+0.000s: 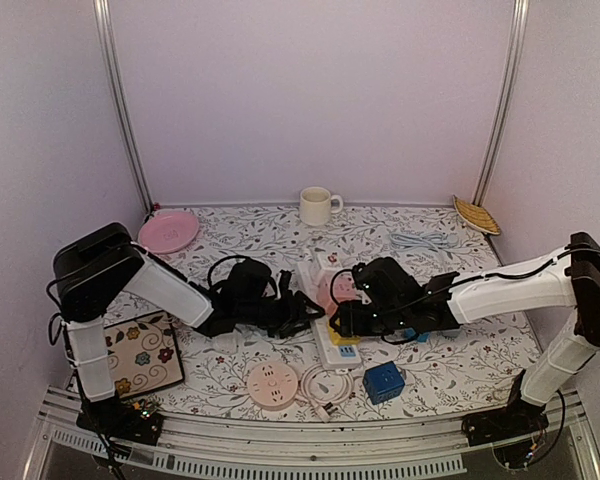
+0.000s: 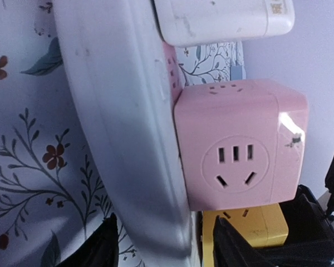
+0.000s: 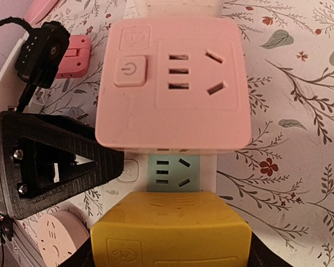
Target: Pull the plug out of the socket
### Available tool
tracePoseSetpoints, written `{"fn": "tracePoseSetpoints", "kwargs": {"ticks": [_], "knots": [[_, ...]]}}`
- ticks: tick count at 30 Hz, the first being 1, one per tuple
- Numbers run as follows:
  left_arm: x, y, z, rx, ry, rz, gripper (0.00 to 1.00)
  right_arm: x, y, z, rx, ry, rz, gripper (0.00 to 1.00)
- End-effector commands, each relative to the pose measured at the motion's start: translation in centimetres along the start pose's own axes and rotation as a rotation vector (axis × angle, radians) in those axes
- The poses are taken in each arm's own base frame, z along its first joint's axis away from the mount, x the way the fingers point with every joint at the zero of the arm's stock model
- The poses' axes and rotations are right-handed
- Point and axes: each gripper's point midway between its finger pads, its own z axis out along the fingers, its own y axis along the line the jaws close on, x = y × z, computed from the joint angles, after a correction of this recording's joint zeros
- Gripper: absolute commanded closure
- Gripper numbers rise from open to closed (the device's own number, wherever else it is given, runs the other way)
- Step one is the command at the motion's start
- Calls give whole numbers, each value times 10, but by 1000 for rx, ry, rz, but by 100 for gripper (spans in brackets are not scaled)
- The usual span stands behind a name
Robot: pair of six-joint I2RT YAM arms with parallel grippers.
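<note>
A white power strip (image 1: 330, 354) (image 2: 117, 111) lies mid-table as the socket, with a pink cube adapter (image 1: 332, 290) (image 3: 175, 83) and a yellow cube plug (image 1: 342, 336) (image 3: 172, 233) seated in it. A free green outlet face (image 3: 172, 172) shows between them. My right gripper (image 3: 170, 260) is shut on the yellow plug, its fingers dark at both lower corners of the right wrist view. My left gripper (image 2: 167, 247) straddles the strip's long edge just below the pink adapter (image 2: 239, 150), with small gaps on both sides. Neither left finger (image 3: 50, 161) sits against the strip's side.
A blue cube (image 1: 383, 381), a coiled white cable (image 1: 325, 383) and a round pink disc (image 1: 272, 385) lie near the front. A flowered mat (image 1: 140, 355) is front left. A pink plate (image 1: 168, 232), mug (image 1: 318, 205), blue cable (image 1: 420, 240) and wooden dish (image 1: 477, 213) line the back.
</note>
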Motion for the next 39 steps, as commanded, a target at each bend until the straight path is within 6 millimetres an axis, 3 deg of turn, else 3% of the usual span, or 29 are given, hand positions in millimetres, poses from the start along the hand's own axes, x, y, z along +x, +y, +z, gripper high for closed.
{"fn": "tracePoseSetpoints", "kwargs": {"ticks": [1,10,16,27,39], "knots": [[11,3,16,-8,15,-14,46,-37,42,-20,-190,-137,52,87],[20,5,20,-30,10,-23,70,-36,41,-21,-196,-141,55,88],[21,18,20,-76,2,-26,100,-35,42,-23,-203,-139,45,89],[18,50,15,-198,-38,2,100,-41,40,-43,-224,-155,43,89],[4,53,9,-271,-79,71,100,-53,38,-61,-248,-180,44,89]]}}
